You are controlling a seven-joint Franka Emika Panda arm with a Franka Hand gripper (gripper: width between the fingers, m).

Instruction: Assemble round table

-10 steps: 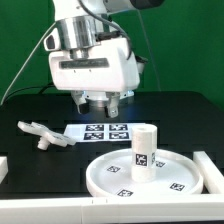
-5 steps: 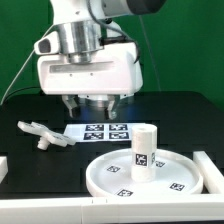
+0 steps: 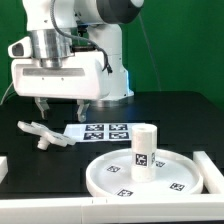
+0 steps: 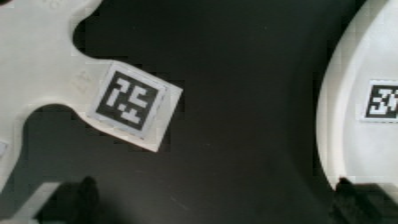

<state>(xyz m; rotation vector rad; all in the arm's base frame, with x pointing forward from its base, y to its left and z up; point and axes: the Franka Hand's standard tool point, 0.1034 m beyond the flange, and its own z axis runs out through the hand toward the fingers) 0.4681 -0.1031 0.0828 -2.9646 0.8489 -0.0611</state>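
Note:
The round table's big rimmed disc (image 3: 175, 180) lies at the front on the exterior view's right. The short cylindrical leg (image 3: 144, 150) stands upright on its middle. The small branched foot piece (image 3: 44, 133) lies on the black table at the exterior view's left, and its tag shows close up in the wrist view (image 4: 134, 105). My gripper (image 3: 62, 108) hangs open just above and slightly behind the foot piece. Nothing is between its dark fingertips (image 4: 71, 200), and the gripper (image 4: 217, 205) touches nothing.
The marker board (image 3: 103, 131) lies flat to the right of the foot piece, behind the disc. White blocks sit at the table's front left (image 3: 4, 166) and front right (image 3: 211, 168). A white tagged surface (image 4: 365, 90) shows at the wrist view's edge; it is the disc.
The arm has swung toward the exterior view's left, from over the marker board to over the foot piece. The jaws stayed open. No part has moved.

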